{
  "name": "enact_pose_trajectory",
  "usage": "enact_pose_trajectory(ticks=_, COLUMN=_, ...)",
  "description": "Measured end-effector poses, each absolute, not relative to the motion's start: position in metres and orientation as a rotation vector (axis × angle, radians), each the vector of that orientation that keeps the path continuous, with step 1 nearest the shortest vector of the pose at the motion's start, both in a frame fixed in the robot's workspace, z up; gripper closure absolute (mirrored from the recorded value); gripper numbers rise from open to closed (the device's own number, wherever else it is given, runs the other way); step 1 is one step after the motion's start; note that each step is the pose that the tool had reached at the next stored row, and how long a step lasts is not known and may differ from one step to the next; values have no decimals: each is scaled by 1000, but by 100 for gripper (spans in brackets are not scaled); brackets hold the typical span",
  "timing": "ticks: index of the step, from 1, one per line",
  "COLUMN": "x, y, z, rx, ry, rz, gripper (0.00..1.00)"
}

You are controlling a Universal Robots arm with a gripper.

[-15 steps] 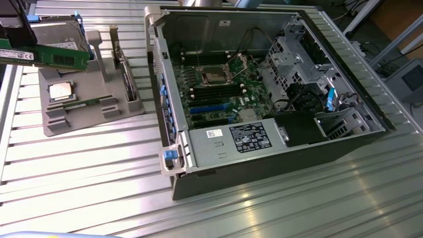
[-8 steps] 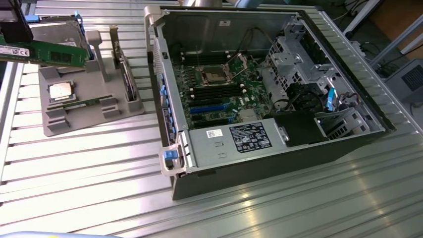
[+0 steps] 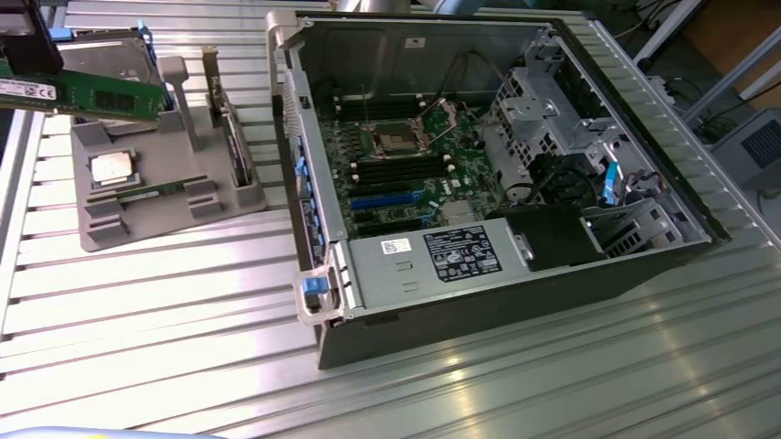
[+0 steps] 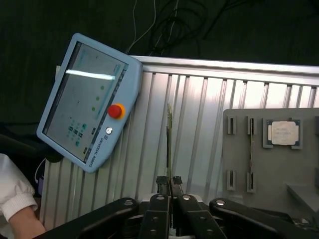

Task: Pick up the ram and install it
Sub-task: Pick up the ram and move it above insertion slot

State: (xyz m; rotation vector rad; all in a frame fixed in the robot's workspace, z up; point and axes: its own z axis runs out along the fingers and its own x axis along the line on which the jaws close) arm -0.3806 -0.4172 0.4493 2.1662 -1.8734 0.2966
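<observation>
The ram (image 3: 104,97) is a long green stick with dark chips and a white label. It hangs in the air above the grey parts holder (image 3: 146,219) at the exterior view's far left. My gripper (image 3: 27,73) is shut on it near the middle. The wrist view sees the ram (image 4: 169,142) edge-on as a thin strip rising from between my closed fingertips (image 4: 169,180). The open computer case (image 3: 291,137) lies to the exterior view's right, with its motherboard (image 3: 403,160) and dark memory slots exposed.
The holder carries a square silver CPU (image 3: 112,168) (image 4: 284,133), a second green stick (image 3: 153,190) and upright cards. A blue teach pendant (image 4: 87,99) lies on the ribbed metal table (image 3: 159,311). A person's hand in a white sleeve (image 4: 12,201) is near the pendant.
</observation>
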Motion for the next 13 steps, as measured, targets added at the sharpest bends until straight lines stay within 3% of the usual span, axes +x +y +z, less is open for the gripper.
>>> enact_pose_trajectory(ticks=2, x=-378, y=-417, z=449, rx=2182, ry=-1886, rz=273, gripper=88)
enact_pose_trajectory(ticks=5, x=-377, y=-417, z=449, rx=2235, ry=-1931, rz=196, gripper=88)
enact_pose_trajectory(ticks=11, x=-377, y=-417, z=449, rx=2367, ry=-2042, rz=-18, gripper=88)
enact_pose_trajectory(ticks=13, x=-377, y=-417, z=449, rx=2388, ry=-2059, rz=-55, gripper=88)
